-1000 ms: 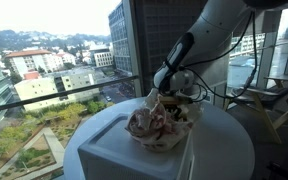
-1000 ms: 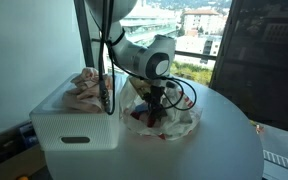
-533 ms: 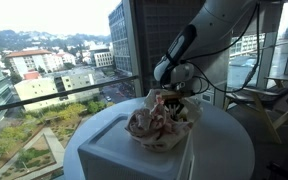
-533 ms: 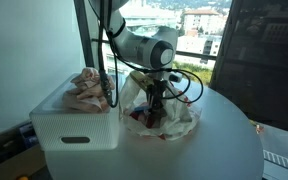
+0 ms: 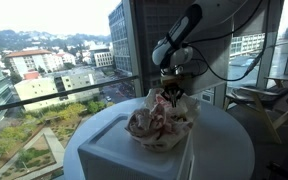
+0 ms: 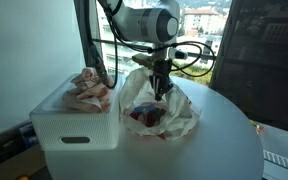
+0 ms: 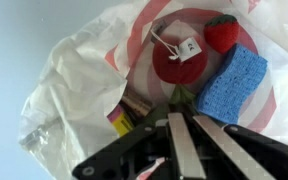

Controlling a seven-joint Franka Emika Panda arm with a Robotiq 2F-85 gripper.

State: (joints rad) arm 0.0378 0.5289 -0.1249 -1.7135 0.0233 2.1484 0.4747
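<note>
You are looking at one plastic bag (image 7: 74,70), one blue sponge (image 7: 229,85), one toy strawberry (image 7: 221,32), one red disc (image 7: 176,68) and one white tag (image 7: 187,47); one yellowish item (image 7: 119,119) is possibly showing too, half hidden. You are also facing one white bin (image 6: 74,130).

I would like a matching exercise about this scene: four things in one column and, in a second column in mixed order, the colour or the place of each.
Things:
1. sponge
2. strawberry
3. plastic bag
4. cloth

Colour or place:
a. on the white box
b. blue
c. white with red print
d. red

Pairs: 1-b; 2-d; 3-c; 4-a
</note>
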